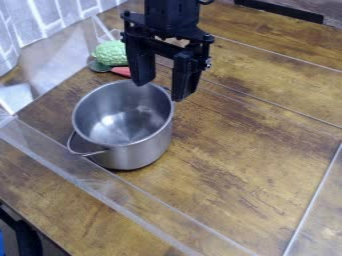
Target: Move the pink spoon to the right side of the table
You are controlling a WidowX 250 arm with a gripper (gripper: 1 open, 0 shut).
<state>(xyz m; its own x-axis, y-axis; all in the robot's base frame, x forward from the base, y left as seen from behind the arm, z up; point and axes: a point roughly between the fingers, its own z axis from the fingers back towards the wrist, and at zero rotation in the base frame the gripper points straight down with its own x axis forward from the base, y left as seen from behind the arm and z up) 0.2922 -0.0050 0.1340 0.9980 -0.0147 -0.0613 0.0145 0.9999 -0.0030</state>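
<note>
A small reddish-pink piece of the pink spoon [118, 72] shows at the back left of the table [241, 150]. It lies just in front of a green knobbly item and just left of my left finger, which hides the rest of it. My black gripper [162, 90] hangs over the far rim of the steel pot, with its two fingers apart and nothing between them. It is open and empty, just right of the spoon.
A steel pot [123, 125] with a grey handle at its front left stands at the left of the table. The green knobbly item [107, 53] lies behind it. Clear glossy strips run along the table's edges. A white cloth lies at the far left.
</note>
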